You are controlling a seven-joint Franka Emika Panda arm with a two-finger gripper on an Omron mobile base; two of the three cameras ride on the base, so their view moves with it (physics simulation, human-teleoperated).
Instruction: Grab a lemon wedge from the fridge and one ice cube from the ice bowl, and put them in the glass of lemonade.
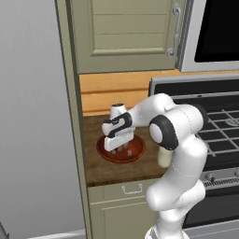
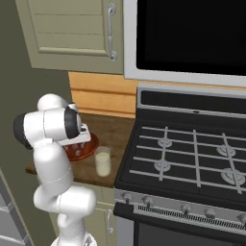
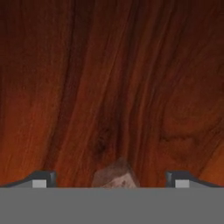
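Note:
My gripper (image 3: 111, 180) is open and points straight down into the reddish-brown wooden ice bowl (image 1: 103, 152), close above its floor. A pale translucent ice cube (image 3: 116, 174) lies between the two fingertips (image 3: 41, 179), touching neither. In the left base view the white hand and gripper (image 1: 122, 149) hang over the bowl's middle. The glass of lemonade (image 2: 102, 161) stands on the counter just right of the ice bowl (image 2: 86, 151), and my forearm partly covers the glass (image 1: 163, 158) from the left side. The lemon wedge is out of view.
The bowl and glass share a narrow dark wooden counter (image 1: 98, 170) between the fridge's light-grey side (image 1: 32, 121) and a gas stove (image 2: 192, 153). Beige upper cabinets (image 1: 126, 28) hang above, and a microwave (image 2: 192, 33) hangs over the stove.

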